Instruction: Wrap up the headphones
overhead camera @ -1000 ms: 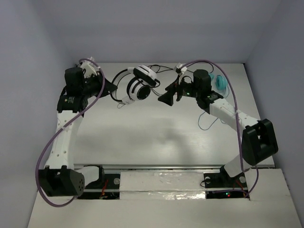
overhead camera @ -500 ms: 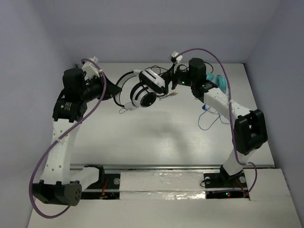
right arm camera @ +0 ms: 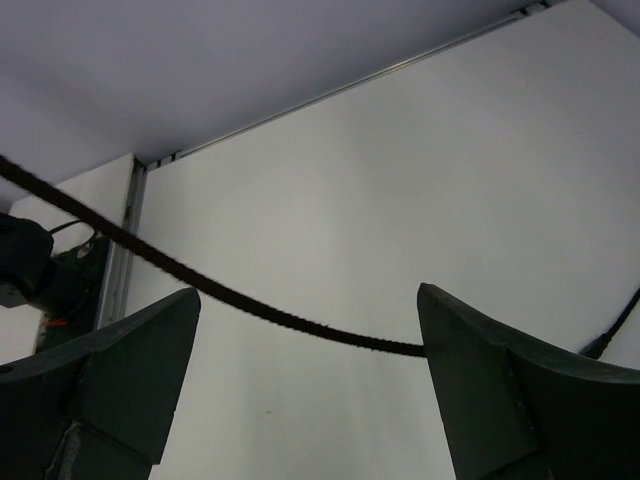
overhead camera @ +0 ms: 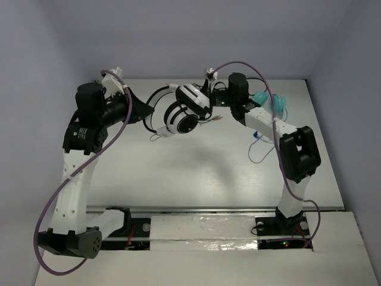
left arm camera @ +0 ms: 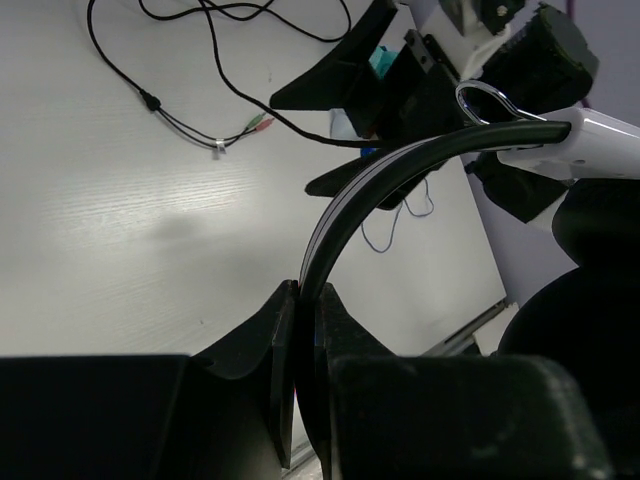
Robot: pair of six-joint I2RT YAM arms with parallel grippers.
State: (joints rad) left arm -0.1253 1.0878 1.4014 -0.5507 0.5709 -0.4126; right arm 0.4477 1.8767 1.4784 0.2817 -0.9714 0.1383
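Above the far middle of the table [overhead camera: 196, 179], the headphones [overhead camera: 180, 121] are held in the air between the two arms. Their long axis runs roughly left to right. The crown of the thin black headband [left arm camera: 370, 190] points toward the left arm. The two white-shelled cups lie toward the right arm, one cup [overhead camera: 191, 97] sitting farther back than the other. The left gripper [left arm camera: 305, 300] is pressed together on the headband, pinching it edge-on between its fingers. The right gripper [right arm camera: 308, 295] stands spread wide just beside the far cup, holding nothing. The black cable [right arm camera: 250, 305] crosses the gap between its fingers and meets the edge of one finger. More cable lies loose on the table, ending in pink and green plugs [left arm camera: 262, 122].
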